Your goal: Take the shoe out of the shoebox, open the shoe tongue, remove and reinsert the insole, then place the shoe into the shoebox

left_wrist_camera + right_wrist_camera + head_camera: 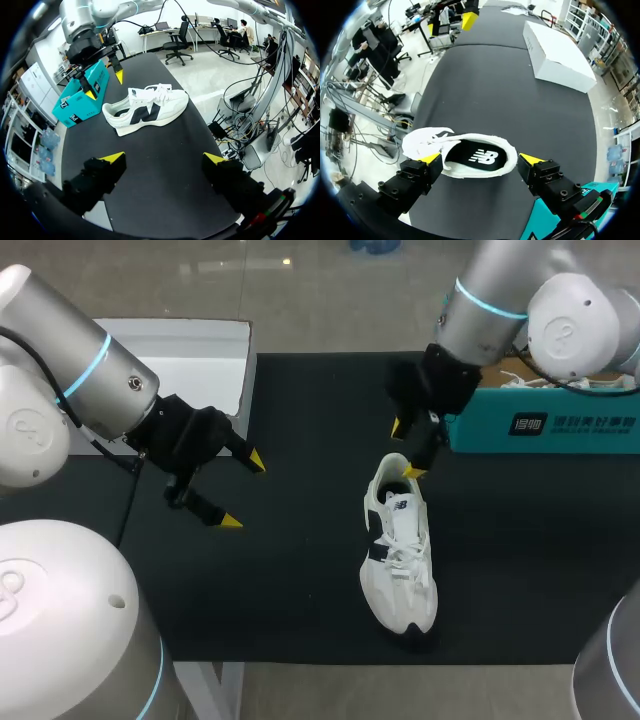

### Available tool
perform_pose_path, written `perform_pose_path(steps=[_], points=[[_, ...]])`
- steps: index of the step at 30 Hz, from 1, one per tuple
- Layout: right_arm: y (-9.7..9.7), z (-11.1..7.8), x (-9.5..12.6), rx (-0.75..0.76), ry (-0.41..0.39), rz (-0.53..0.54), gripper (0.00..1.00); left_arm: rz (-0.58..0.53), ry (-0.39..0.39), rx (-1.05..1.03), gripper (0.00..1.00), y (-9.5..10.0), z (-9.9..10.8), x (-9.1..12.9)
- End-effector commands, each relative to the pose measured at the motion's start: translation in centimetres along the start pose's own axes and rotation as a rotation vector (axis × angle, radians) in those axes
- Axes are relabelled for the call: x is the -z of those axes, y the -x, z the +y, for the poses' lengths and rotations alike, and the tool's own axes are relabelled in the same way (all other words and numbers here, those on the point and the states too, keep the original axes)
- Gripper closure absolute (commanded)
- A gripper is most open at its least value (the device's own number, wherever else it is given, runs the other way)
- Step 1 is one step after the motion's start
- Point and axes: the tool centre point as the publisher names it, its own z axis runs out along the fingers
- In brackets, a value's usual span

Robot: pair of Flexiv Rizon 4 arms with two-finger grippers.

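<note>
Table: dark mat over the whole work surface.

White box: sat at the far left corner, well apart from everything else.

Shoebox: teal, at the far right edge, partly hidden behind my right arm.

Shoe: white with a dark side patch. It stood on its sole on the mat, outside the shoebox. Heel pointed toward the shoebox, toe toward the near edge. Laces were in place, and the dark insole was visible through the collar.

Right gripper: fingers spread wide, hanging over the heel opening. From the wrist view the collar lay between the two tips. The nearer tip looked very close to the heel rim, possibly touching; I couldn't settle that from these angles. Nothing was pinched.

Left gripper: fingers spread, holding nothing, over bare mat left of the shoe and well apart from it.
</note>
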Motion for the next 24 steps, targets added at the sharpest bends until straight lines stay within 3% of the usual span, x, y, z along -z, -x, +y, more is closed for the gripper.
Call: perform_pose_path(steps=[1, 12, 24], points=[[1.4, 1.1, 0.0, -0.03, -0.07, 0.038, 0.0, 0.001, 0.003, 0.0, 0.0, 0.0, 0.0, -0.1], [2.4, -0.1, -2.7, -0.133, -0.149, 0.027, 0.0, 0.001, 0.003, 0.0, 0.0, 0.0, 0.0, -0.1], [2.7, -1.4, -4.1, -0.168, -0.166, 0.002, 0.0, 0.001, 0.003, 0.0, 0.0, 0.0, 0.0, -0.1]])
